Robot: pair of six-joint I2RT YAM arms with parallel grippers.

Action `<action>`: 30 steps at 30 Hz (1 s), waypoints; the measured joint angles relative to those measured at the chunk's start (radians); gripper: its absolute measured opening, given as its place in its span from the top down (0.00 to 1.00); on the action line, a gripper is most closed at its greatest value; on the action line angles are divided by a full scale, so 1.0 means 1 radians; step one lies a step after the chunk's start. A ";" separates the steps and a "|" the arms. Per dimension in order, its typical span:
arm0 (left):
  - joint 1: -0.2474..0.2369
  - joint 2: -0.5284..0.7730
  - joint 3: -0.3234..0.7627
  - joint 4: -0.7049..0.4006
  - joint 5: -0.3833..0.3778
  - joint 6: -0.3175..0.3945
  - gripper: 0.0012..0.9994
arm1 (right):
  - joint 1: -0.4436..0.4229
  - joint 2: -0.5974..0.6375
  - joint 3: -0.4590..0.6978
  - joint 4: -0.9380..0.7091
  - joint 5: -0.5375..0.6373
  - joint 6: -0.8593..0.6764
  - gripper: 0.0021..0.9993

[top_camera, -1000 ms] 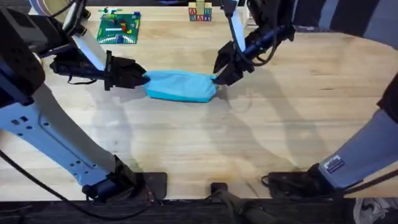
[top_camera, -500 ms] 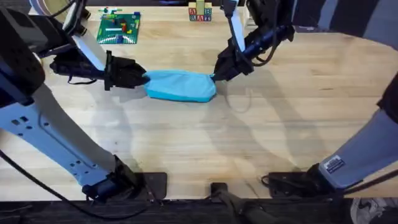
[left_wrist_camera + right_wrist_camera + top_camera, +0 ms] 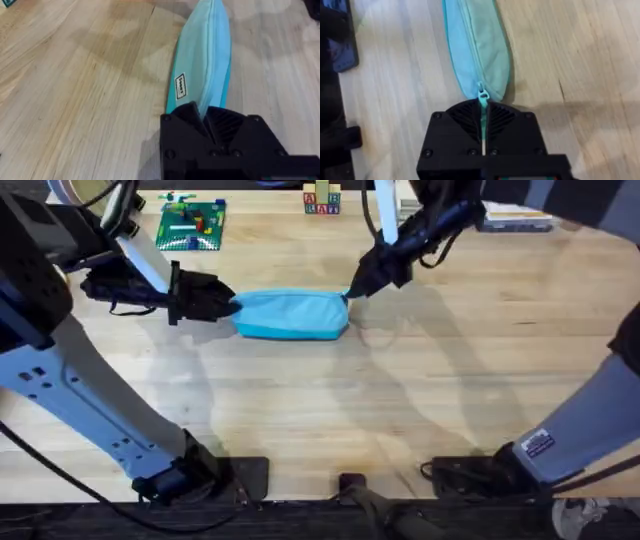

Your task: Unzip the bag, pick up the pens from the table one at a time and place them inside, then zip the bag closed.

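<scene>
The light blue bag lies lengthwise across the middle of the table. My left gripper is shut on the bag's left end; in the left wrist view the bag's fabric runs into that gripper. My right gripper is at the bag's right end, shut on the zipper pull. In the right wrist view the zip line along the bag looks closed, with the pull running into the gripper. The pens are out of view.
A green baseplate with bricks sits at the back left. Small letter blocks stand at the back centre. Flat papers lie at the back right. Bare wood spreads in front of the bag.
My right gripper has risen and shifted slightly back and right at the bag's right end, pulling that end taut. The left gripper has stayed put.
</scene>
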 joint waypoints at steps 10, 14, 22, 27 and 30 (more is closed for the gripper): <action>-0.004 0.000 0.000 -0.003 0.007 0.000 0.96 | 0.004 0.000 0.022 -0.088 0.090 0.040 0.97; -0.008 0.000 0.000 -0.003 0.011 0.000 0.96 | 0.006 0.028 0.018 -0.076 0.163 0.043 0.97; -0.010 0.000 0.000 -0.003 0.015 0.000 0.96 | -0.010 0.055 0.005 -0.064 0.179 0.058 0.97; -0.013 0.000 0.000 -0.003 0.020 0.000 0.96 | -0.030 0.093 0.005 -0.058 0.158 0.079 0.97; -0.015 0.000 0.000 -0.004 0.021 0.000 0.96 | -0.040 0.093 0.005 -0.051 0.155 0.100 0.97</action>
